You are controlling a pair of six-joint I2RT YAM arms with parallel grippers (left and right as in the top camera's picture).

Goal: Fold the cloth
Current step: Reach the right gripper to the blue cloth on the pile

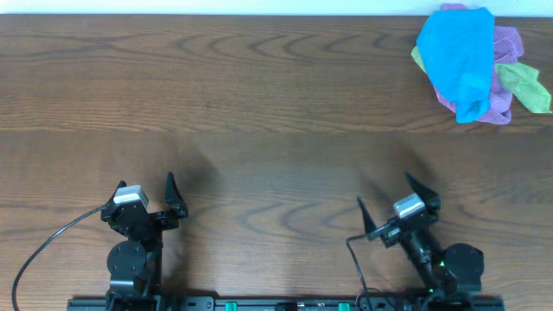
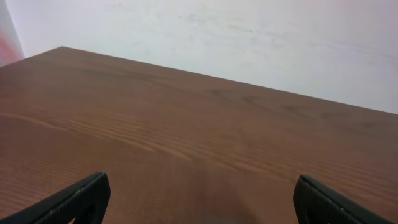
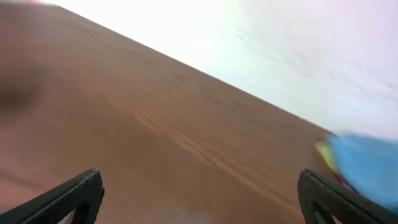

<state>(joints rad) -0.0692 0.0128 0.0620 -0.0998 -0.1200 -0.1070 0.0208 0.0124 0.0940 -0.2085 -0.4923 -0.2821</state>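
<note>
Near edge: left gripper point(image 1: 145, 181), jaws wide apart, holding nothing; right gripper point(image 1: 384, 188), jaws wide apart, holding nothing. Middle: brown wood-grain table point(image 1: 259, 104). Far right corner: the cloth point(image 1: 462, 56), bright sky-blue, crumpled in a heap, lying atop purple cloths point(image 1: 510, 39) and lime-green cloths point(image 1: 529, 86), well apart from both grippers

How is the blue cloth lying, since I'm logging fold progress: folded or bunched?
Bunched: the sky-blue cloth lies crumpled in a heap atop purple cloths and lime-green cloths.
</note>
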